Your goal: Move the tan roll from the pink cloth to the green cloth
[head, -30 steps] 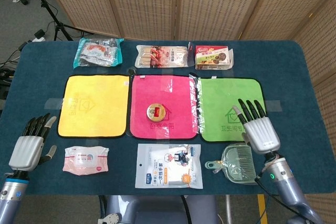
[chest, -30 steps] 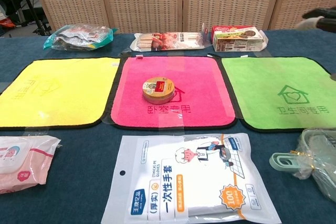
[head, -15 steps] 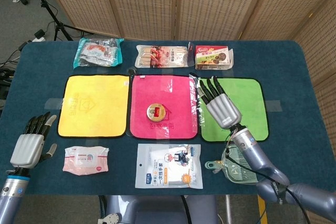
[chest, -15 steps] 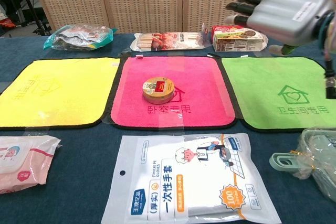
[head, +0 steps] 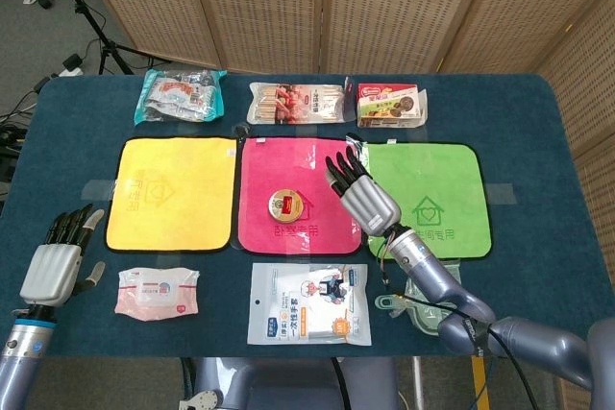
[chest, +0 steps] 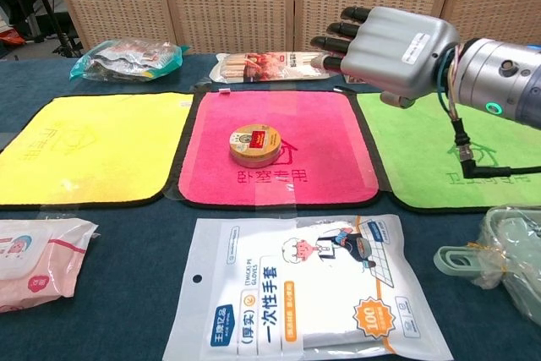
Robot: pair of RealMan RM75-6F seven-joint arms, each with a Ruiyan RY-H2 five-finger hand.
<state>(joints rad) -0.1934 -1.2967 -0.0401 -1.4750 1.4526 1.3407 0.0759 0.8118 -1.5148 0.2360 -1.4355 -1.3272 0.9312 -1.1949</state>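
Head view: right hand (head: 363, 196) hangs over the seam between the pink cloth (head: 259, 165) and the green cloth (head: 452, 175), palm down, fingers (head: 341, 172) straight and spread, pointing toward the table's far edge. It holds nothing. Its forearm runs back toward the near right corner, passing over the green dustpan (head: 423, 306).

Chest view: same hand (chest: 390, 44) shows raised off the cloths, dark fingertips (chest: 334, 40) aimed left, a green light on the wrist.

Roll (head: 286, 205) sits flat at the middle of the pink cloth, label up. It lies to the left of the right hand, near but apart; no finger touches it. In chest view the roll (chest: 254, 144) is below and left of the hand.

Left hand (head: 53, 266) hovers at the table's near left corner, fingers extended and slightly apart, holding nothing, well apart from the roll.

Other items:
- yellow cloth (head: 173, 189), left of the pink cloth
- wipes pack (head: 157, 292), near edge, left
- gloves pack (head: 307, 302), near edge, centre
- three snack packs along the far edge: (head: 180, 95), (head: 298, 102), (head: 390, 105)
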